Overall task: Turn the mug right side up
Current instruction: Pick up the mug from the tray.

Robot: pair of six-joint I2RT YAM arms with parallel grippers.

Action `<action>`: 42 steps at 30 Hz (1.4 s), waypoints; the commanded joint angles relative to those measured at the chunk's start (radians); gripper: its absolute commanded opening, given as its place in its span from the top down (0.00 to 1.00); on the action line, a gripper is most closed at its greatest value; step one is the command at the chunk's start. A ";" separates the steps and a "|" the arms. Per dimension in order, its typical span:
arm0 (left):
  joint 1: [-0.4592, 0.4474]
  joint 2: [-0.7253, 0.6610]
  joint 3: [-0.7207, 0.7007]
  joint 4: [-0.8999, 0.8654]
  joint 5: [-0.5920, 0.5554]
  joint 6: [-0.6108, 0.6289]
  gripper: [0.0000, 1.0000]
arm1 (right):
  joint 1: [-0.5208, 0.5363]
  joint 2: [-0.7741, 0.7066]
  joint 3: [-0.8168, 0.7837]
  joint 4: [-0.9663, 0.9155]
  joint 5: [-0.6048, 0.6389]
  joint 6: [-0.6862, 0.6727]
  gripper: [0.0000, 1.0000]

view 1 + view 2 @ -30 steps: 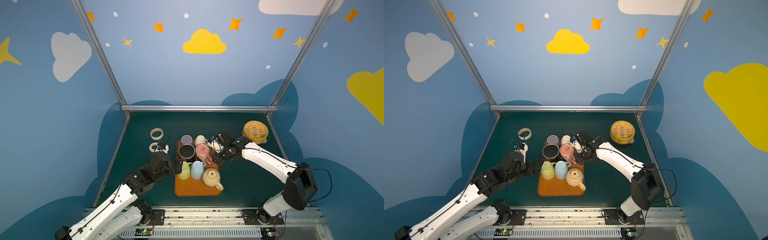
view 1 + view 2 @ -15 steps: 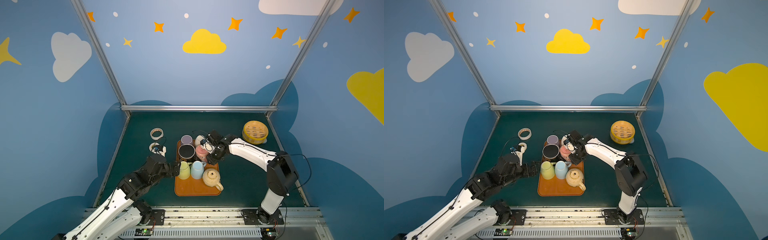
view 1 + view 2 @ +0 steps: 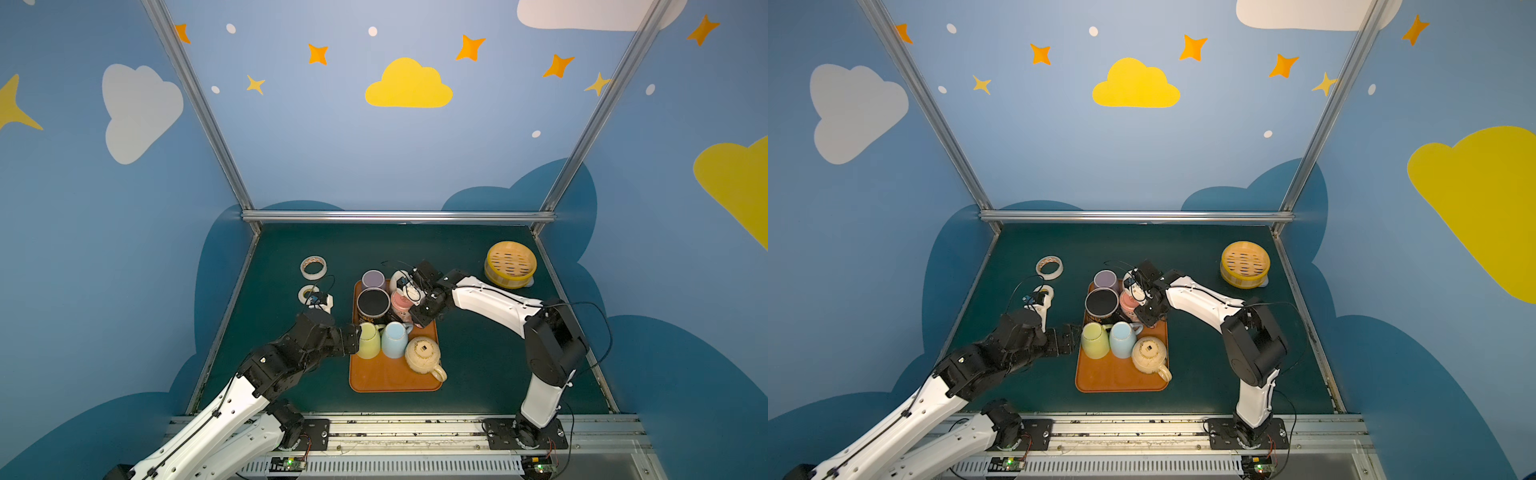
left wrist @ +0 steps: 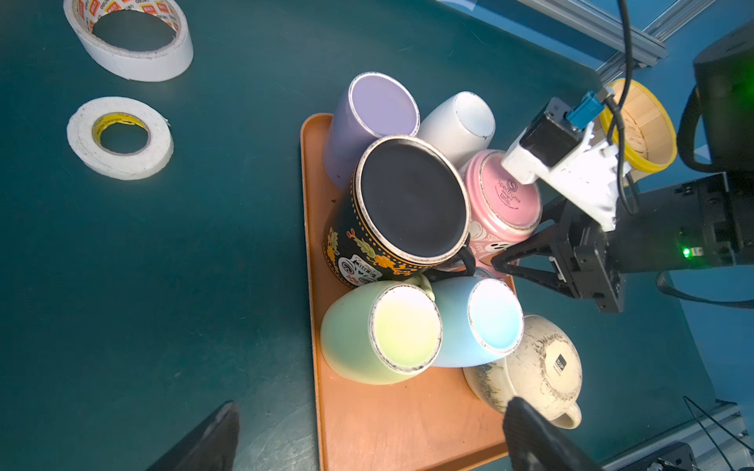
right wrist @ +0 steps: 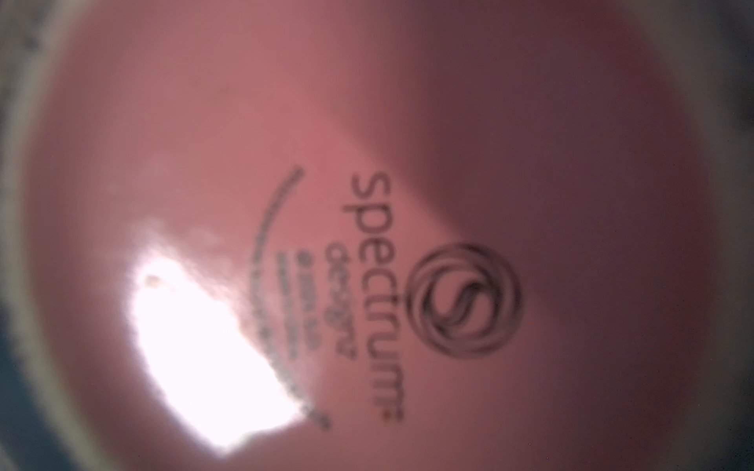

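Note:
Several mugs stand upside down on the orange tray (image 3: 390, 374). The pink mug (image 3: 401, 301) (image 4: 504, 195) is in the tray's back half, base up, and its printed base fills the right wrist view (image 5: 367, 204). My right gripper (image 3: 417, 318) (image 4: 500, 263) reaches in low from the right. Its fingers are drawn close together, tips against the pink mug's lower side. Part of the pink mug lies between them. My left gripper (image 3: 353, 338) (image 4: 371, 407) is open at the tray's left edge, beside the green mug (image 3: 369, 340) and holding nothing.
Packed round the pink mug are a black mug (image 3: 373, 302), purple mug (image 3: 372, 279), white mug (image 3: 400, 277), blue mug (image 3: 395, 338) and cream mug (image 3: 423, 353). Two tape rolls (image 3: 313, 267) (image 3: 308, 293) lie left of the tray. A yellow steamer basket (image 3: 510, 264) stands back right.
My right arm has swung in from the right onto the pink mug and its fingers have drawn closer together. The left gripper has stayed open by the green mug.

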 commanded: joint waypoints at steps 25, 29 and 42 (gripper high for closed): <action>0.003 -0.034 -0.011 0.058 0.055 -0.040 0.00 | 0.003 -0.169 -0.080 0.096 0.005 0.058 1.00; 0.004 -0.027 0.000 0.068 0.062 -0.044 0.00 | 0.003 -0.211 -0.086 0.100 -0.002 0.071 1.00; 0.002 -0.003 0.000 0.109 0.092 -0.054 0.00 | -0.045 -0.337 -0.120 0.153 -0.080 0.135 1.00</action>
